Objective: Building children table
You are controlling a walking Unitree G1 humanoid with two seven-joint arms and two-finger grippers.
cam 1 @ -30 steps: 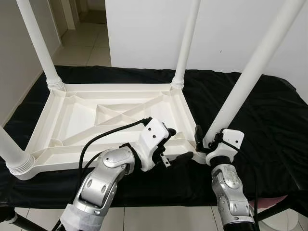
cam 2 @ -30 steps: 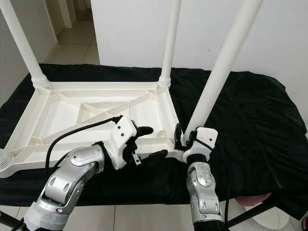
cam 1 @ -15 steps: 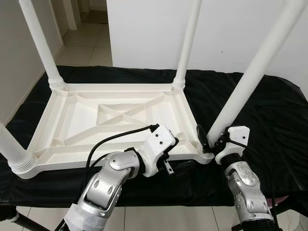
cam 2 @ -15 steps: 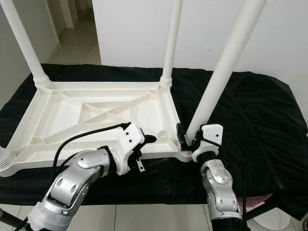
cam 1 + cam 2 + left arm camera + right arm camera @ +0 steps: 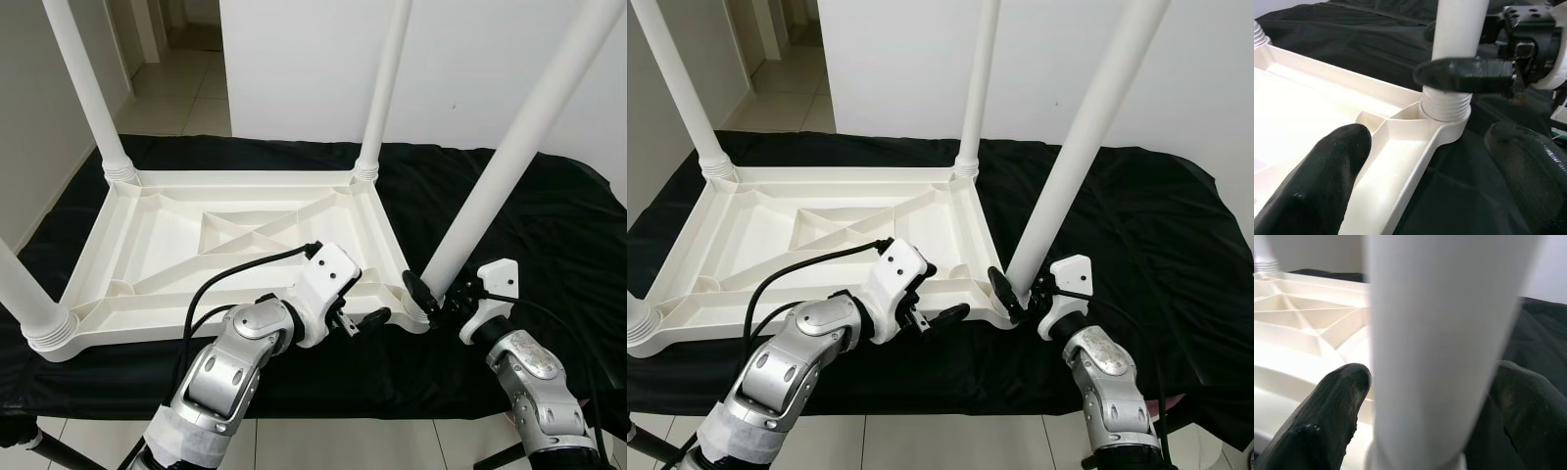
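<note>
Smoothly round, white plastic leg (image 5: 509, 166) between right gripper (image 5: 431, 294) jaws.

The upturned white tabletop (image 5: 235, 240) covers the left and middle of the black cloth (image 5: 549, 235), its ribbed underside open from above. Four legs rise at its corners. The near right leg (image 5: 509, 166) leans rightward, and the right gripper (image 5: 431, 299) brackets its base, seemingly without touching. The left gripper (image 5: 358, 308) straddles the near rim. Bare cloth lies right of that leg.
</note>
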